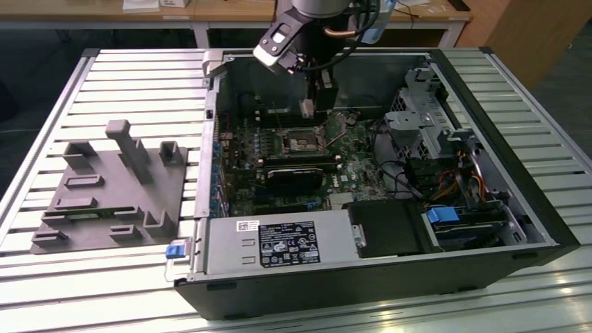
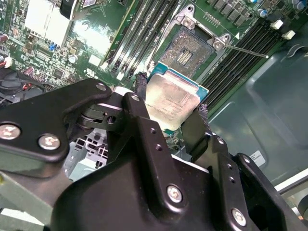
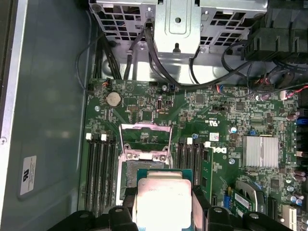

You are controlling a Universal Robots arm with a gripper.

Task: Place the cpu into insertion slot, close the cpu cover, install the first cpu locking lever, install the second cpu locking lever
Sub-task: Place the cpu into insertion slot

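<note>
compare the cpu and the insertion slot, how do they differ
The cpu has a dull silver face; the insertion slot is dark with a faintly golden centre. The cpu is clamped in the gripper above the board; the slot sits in it, uncovered. Both are square.

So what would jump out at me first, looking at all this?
Probably the open computer case lying on its side on the slatted table, with the gripper hanging inside it. In the second wrist view it pinches the cpu, a silvery square chip, near the bare insertion slot on the green board. The first wrist view shows the cpu cover lifted open.
</note>
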